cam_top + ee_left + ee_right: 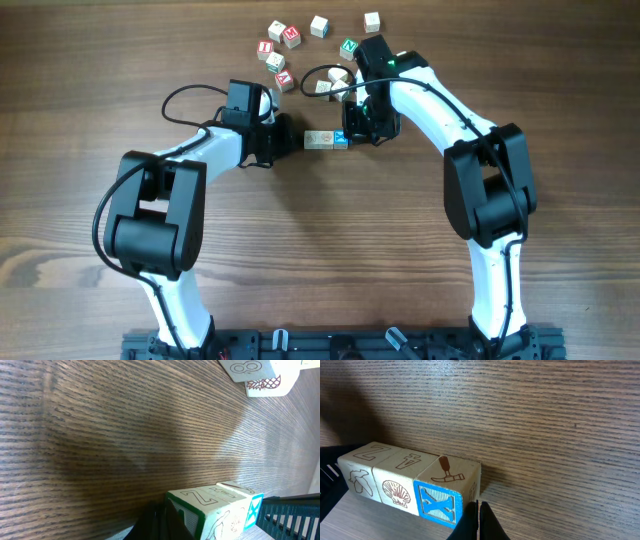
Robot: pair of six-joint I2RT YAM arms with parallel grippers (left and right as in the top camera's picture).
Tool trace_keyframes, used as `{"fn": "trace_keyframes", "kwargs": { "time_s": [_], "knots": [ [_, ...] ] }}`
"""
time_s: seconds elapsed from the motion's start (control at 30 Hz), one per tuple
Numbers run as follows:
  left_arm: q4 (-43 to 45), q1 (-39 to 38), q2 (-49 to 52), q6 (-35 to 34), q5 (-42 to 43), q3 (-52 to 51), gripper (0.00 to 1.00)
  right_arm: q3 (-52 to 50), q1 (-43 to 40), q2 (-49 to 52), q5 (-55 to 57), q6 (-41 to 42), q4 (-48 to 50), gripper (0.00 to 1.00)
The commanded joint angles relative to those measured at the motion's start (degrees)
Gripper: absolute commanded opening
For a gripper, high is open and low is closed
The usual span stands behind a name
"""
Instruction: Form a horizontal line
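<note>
Short row of three touching wooden letter cubes (327, 139), two beige, one cyan-faced, lies on brown wood-grain desk (80, 80), long axis left–right. Left pincer (293, 139) just off its beige end, right pincer (478, 520) at its cyan end, equally near. Both pressed together, empty. Contact with row unclear; left tips cropped.

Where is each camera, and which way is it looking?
Overhead: above the table, looking straight down at the row and loose cubes; the left arm and right arm show whole.
Left wrist: low by the table, looking along it past the row's Z end; its own dark fingers peek in at the bottom.
Right wrist: just above the row, looking down at its blue X end; its shut fingers show at the bottom.
Shared: both wrist views see the same row, Z cube included.
</note>
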Motion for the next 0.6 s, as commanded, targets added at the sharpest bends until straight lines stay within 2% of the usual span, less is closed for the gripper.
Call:
{"fn": "trace_keyframes", "kwargs": {
  "time_s": [0.0,0.57],
  "knots": [
    [-0.7,-0.5,2.5,1.1,-1.0,-1.8,0.04,-0.7,0.3,0.5,-0.5,-0.7,0.6,0.04],
    [0.1,-2.1,2.5,1.1,-1.5,-1.8,0.04,-0.7,0.3,0.5,2.6,-1.0,0.1,0.05]
  ]
}}
